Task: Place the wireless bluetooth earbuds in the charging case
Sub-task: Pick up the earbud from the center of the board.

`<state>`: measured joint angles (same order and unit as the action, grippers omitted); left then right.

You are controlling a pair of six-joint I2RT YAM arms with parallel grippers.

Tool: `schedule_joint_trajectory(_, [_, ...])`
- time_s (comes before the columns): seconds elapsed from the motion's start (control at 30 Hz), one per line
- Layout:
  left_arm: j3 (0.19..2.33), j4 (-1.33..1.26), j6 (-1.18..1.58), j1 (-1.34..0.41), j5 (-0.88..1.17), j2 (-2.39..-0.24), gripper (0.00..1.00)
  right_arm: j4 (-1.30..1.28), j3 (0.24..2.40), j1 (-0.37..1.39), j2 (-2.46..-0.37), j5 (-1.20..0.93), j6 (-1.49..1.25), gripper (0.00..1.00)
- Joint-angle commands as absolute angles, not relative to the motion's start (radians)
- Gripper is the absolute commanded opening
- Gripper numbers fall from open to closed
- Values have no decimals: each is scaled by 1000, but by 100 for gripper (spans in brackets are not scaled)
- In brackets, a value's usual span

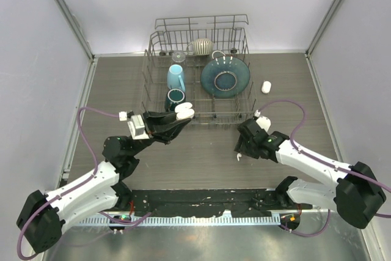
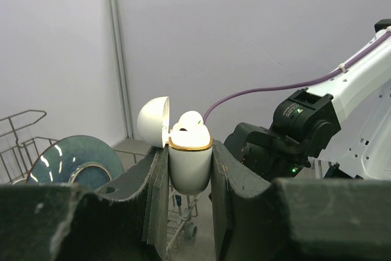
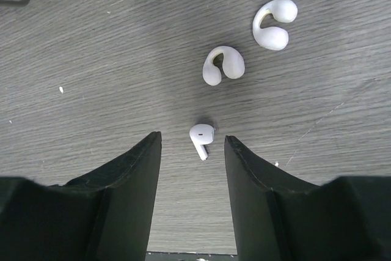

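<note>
Four earbuds: one stemmed earbud (image 3: 201, 137) and two clip-shaped earbuds (image 3: 223, 65) (image 3: 275, 24) lying loose, plus one earbud (image 2: 188, 120) seated in the open case (image 2: 190, 169). Two cases: that open one and one closed case (image 1: 266, 87). One rack (image 1: 201, 29). In it, one plate (image 1: 225, 76), two cups (a blue cup (image 1: 176, 77) and a dark cup (image 1: 175, 96)), one glass (image 1: 178, 57) and one striped pot (image 1: 202, 46). Two arms: left arm (image 1: 91, 187), right arm (image 1: 305, 160). Two grippers: left gripper (image 2: 189, 151), right gripper (image 3: 192, 139). Two purple cables (image 1: 82, 132) (image 1: 293, 105), one on each arm.

The left gripper (image 2: 190, 151) hid the sides of the case (image 2: 190, 172) and the lower part of the plate (image 2: 67, 157); the earbud (image 2: 188, 120) inside the case showed only its top.
</note>
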<state>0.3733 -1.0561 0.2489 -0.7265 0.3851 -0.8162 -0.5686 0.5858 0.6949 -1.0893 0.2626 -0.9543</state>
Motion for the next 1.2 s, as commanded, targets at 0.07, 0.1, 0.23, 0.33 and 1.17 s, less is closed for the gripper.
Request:
schedule_joint_trajectory(0.07, [382, -1095, 233, -730, 385, -824, 0, -499, 584, 719, -1147, 328, -973, 50])
schedule_joint_trajectory(0.1, [382, -1094, 233, -732, 385, -825, 0, -500, 592, 726, -1158, 330, -971, 50])
schedule_joint_trajectory(0.23, [377, -1095, 235, -732, 387, -824, 0, -511, 606, 745, -1199, 350, -974, 49])
schedule_joint_trajectory(0.33, [376, -1094, 233, -732, 383, -821, 0, -518, 611, 761, -1216, 371, -974, 47])
schedule_joint_trajectory(1.17, [371, -1109, 233, -730, 377, -836, 0, -491, 617, 776, -1281, 379, -963, 32])
